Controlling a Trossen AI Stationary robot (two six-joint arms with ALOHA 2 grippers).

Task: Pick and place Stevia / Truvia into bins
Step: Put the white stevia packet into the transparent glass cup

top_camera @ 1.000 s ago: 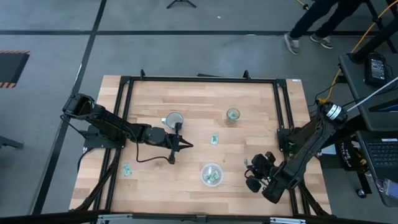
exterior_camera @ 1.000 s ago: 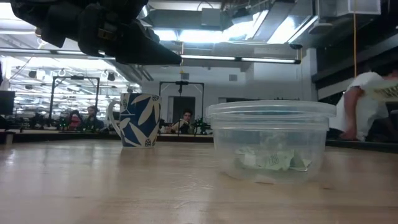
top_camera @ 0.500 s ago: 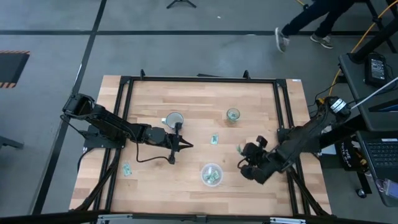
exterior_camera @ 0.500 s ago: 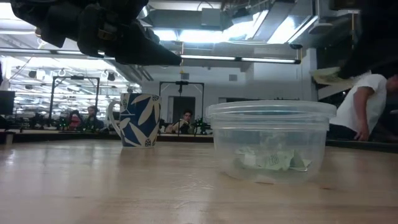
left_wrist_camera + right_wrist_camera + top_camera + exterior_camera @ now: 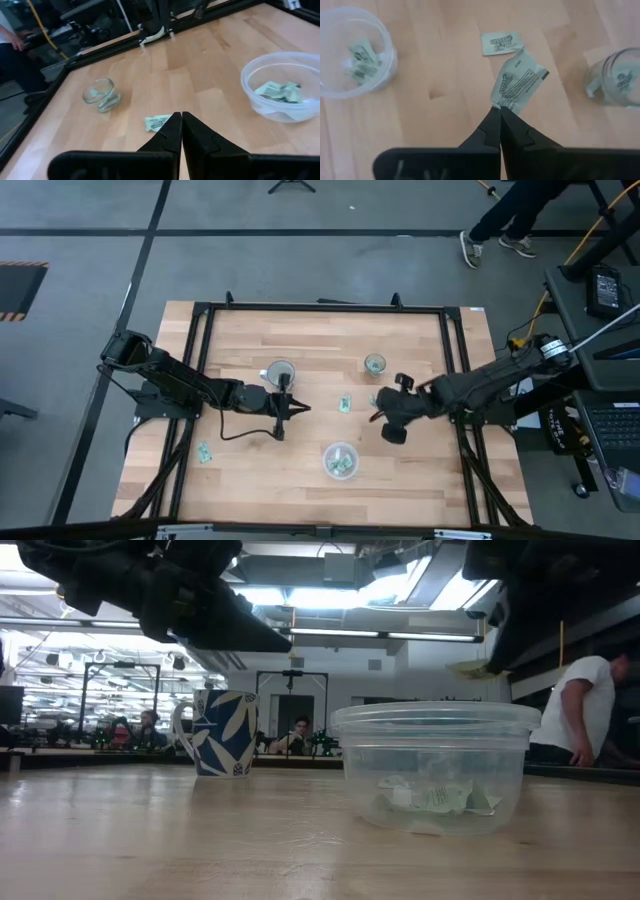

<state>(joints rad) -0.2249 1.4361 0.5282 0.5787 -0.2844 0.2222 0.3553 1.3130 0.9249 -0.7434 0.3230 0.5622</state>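
Right wrist view: my right gripper (image 5: 499, 107) pinches a sachet (image 5: 518, 81) above the table (image 5: 445, 75); it probably hangs between cup (image 5: 614, 77) and container (image 5: 355, 52). Left gripper (image 5: 178, 118) clenched, empty.

Support: wooden butcher-block table (image 5: 240, 330), black frame rails along its edges.
Mug: blue-and-white patterned mug (image 5: 221, 732), upright, left of table centre.
Glass cup: small clear cup (image 5: 374, 365), upright, toward the far side, right of centre.
Round container: clear plastic tub (image 5: 340, 460), near front edge, sachets inside.
Loose sachet, centre: flat on wood (image 5: 345, 404), between mug and glass cup.
Loose sachet, left: flat near front-left rail (image 5: 203, 452).
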